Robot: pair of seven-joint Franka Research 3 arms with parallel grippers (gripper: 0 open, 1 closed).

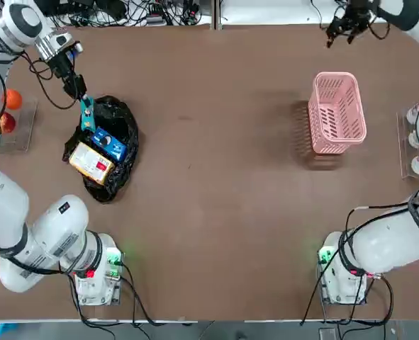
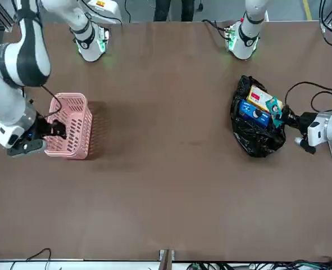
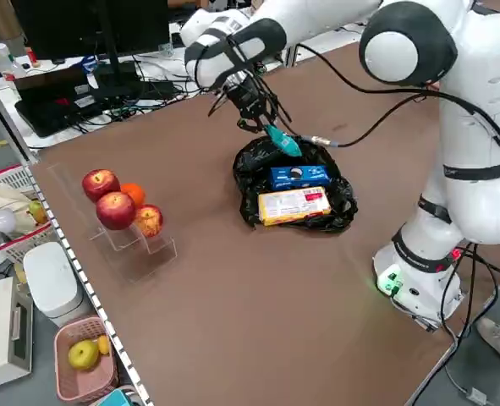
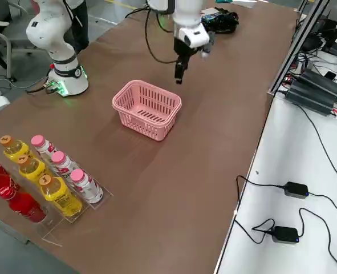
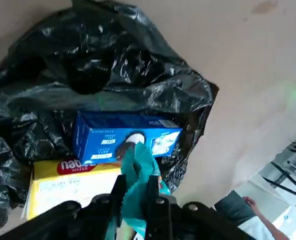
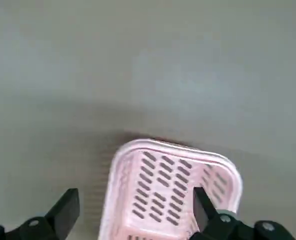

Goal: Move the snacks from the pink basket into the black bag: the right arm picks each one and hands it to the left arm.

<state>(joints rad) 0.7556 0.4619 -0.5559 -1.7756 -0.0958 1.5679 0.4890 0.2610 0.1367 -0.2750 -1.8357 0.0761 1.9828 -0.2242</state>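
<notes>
The brown table [image 1: 216, 184] is ringed by clutter: apples and an orange on a clear stand [image 3: 118, 207] at the robot's left, capped drink bottles [image 4: 43, 171] at its right, cables and monitors along the far edge. The black bag [image 1: 106, 149] lies open on the left half, with the blue packet [image 1: 110, 144] and the yellow-orange packet [image 1: 91, 163] resting in it. The left gripper [image 1: 81, 97] hangs at the bag's far rim, clenched on the teal packet [image 1: 88, 113], which dangles above the blue one. The right gripper [image 6: 132, 210], fingers spread wide, hovers beyond the pink basket [image 1: 335, 112], which looks empty.
</notes>
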